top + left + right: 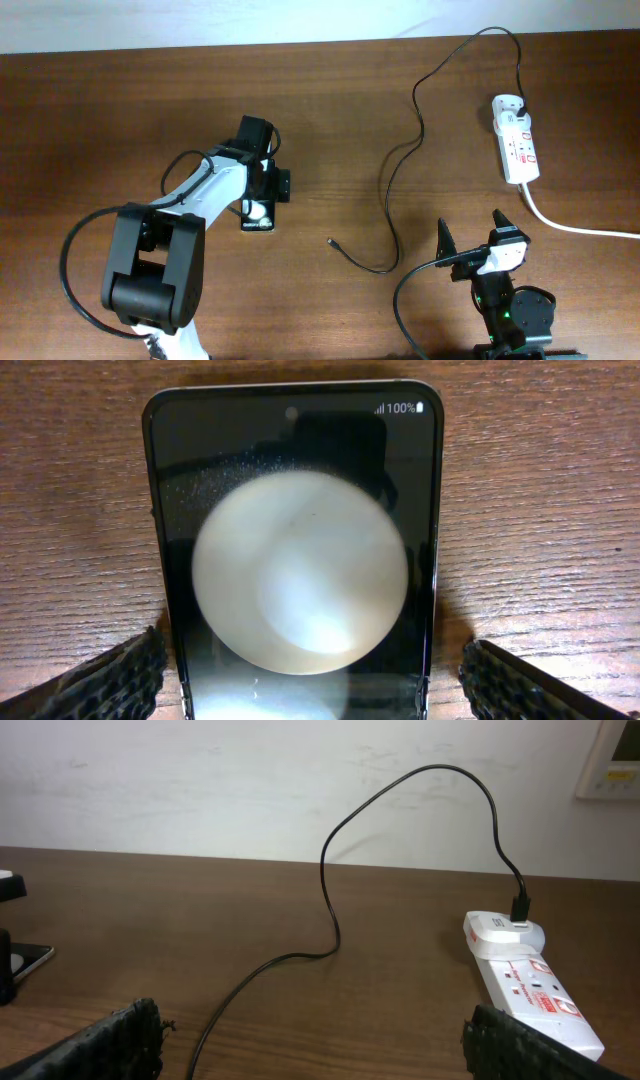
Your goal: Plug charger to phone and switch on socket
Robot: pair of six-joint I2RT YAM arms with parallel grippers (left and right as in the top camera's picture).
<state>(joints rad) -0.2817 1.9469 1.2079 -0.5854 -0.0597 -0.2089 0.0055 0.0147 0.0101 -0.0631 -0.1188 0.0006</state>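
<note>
With your left gripper (318, 682) apart around the phone (300, 550), close squarely on its side edges. Your right gripper (315, 1040), also apart, takes the charger (323, 870) afterwards.

left tool (312, 655) and right tool (310, 1018), both jaws wide apart

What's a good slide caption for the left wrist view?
Left claw open on either side of the phone, which lies face up on the wooden table, screen showing 100% battery.
</note>
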